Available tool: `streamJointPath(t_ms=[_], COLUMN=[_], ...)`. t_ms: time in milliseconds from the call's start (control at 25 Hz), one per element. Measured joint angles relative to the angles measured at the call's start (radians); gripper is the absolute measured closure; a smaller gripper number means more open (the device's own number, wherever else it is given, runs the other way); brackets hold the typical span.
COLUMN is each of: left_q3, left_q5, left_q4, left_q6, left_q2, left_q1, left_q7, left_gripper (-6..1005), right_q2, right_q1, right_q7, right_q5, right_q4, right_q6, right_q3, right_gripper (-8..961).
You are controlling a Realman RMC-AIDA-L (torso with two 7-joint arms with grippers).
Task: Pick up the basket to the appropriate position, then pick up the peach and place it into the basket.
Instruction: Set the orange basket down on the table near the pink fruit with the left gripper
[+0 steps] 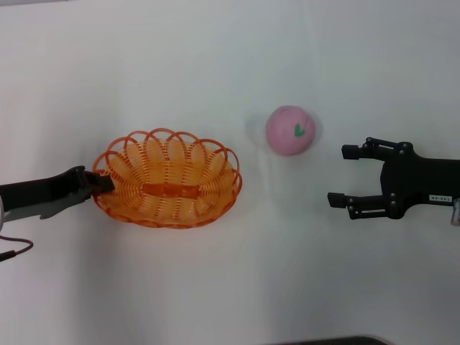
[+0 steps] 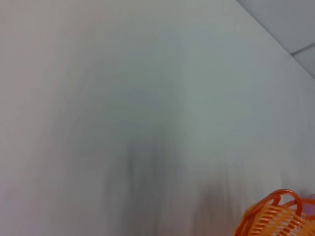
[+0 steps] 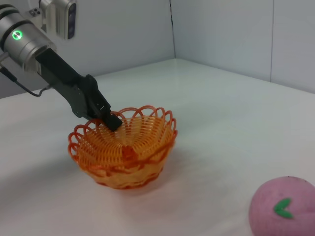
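The orange basket [image 1: 215, 164] sits on the white table, left of centre. My left gripper [image 1: 101, 184] is at its left rim, shut on the scalloped edge; the right wrist view shows its dark fingers [image 3: 109, 118] clamped on the rim of the basket [image 3: 129, 173]. A corner of the basket [image 2: 273, 217] shows in the left wrist view. The pink peach [image 1: 290, 130] with its green leaf mark lies to the right of the basket, apart from it, and also shows in the right wrist view [image 3: 283, 209]. My right gripper [image 1: 342, 175] is open and empty, to the right of the peach and a little nearer to me.
The white table [image 1: 215, 287] spreads all around the two things. Grey walls [image 3: 221, 34] stand behind the table in the right wrist view. A dark edge [image 1: 338, 341] shows at the table's front.
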Motion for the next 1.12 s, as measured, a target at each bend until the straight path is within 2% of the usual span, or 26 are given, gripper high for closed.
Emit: streamJointPath(t_ms=[560,1120], left_q3=[-0.001,0.005], left_q5=[-0.059,-0.073], left_q4=[0.0,-0.005], left_q6=[-0.052,-0.064], left_q2=[0.0,0.0], left_q1=[0.068,0.076], left_q7=[-0.021,-0.019], left_gripper=[910,906], right_q2=[0.0,0.0], right_q1=[0.0,0.003], right_q7=[0.0,0.0], right_q5=[0.0,0.0], right_q4=[0.0,0.0], right_q6=[0.0,0.011], right_q3=[0.0,-0.007], right_gripper=[6,6])
